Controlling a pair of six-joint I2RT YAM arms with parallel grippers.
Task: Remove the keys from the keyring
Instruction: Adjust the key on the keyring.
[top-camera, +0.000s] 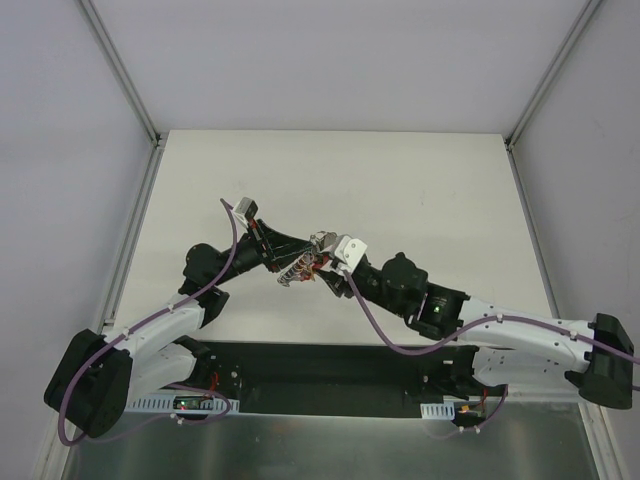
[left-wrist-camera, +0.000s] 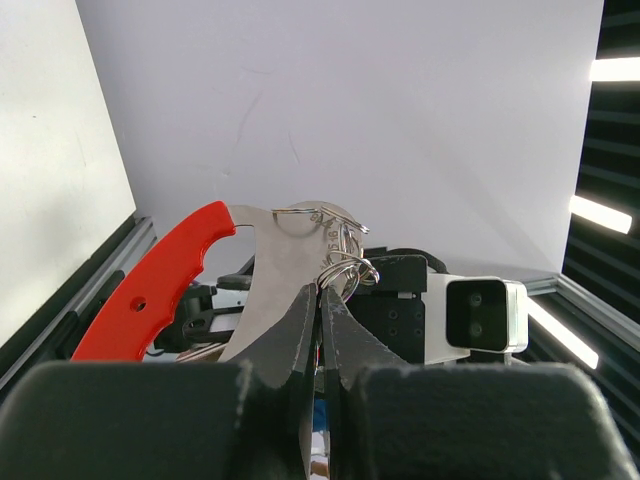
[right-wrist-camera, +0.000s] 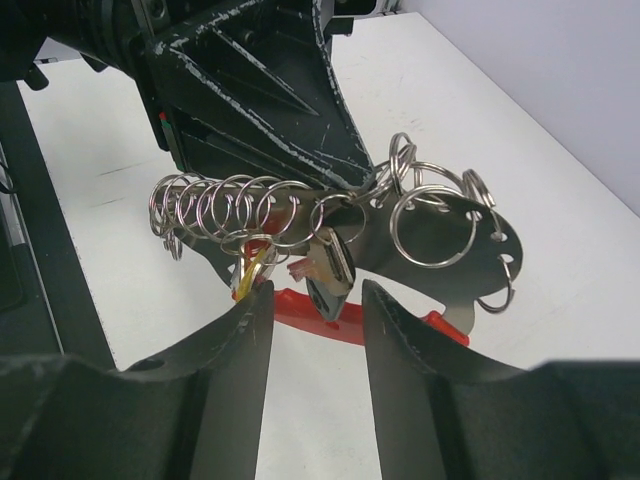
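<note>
My left gripper (left-wrist-camera: 322, 292) is shut on the keyring (left-wrist-camera: 345, 262), pinching it where the thin rings meet the pale grey tag (left-wrist-camera: 268, 280) with its red plastic piece (left-wrist-camera: 160, 290). It holds the bunch above the table in the top view (top-camera: 308, 254). In the right wrist view the tag (right-wrist-camera: 440, 245) carries several rings, and the keys (right-wrist-camera: 335, 270) hang in a small bunch under a row of rings (right-wrist-camera: 225, 205). My right gripper (right-wrist-camera: 315, 305) is open, its fingers on either side of the hanging keys just below them, touching nothing. It meets the left gripper at mid-table (top-camera: 320, 268).
The white table (top-camera: 420, 190) lies between grey walls with metal rails (top-camera: 130, 90) at the left and right. A black strip (top-camera: 330, 365) runs along the near edge by the arm bases. The right wrist's white camera block (left-wrist-camera: 485, 315) faces the left wrist.
</note>
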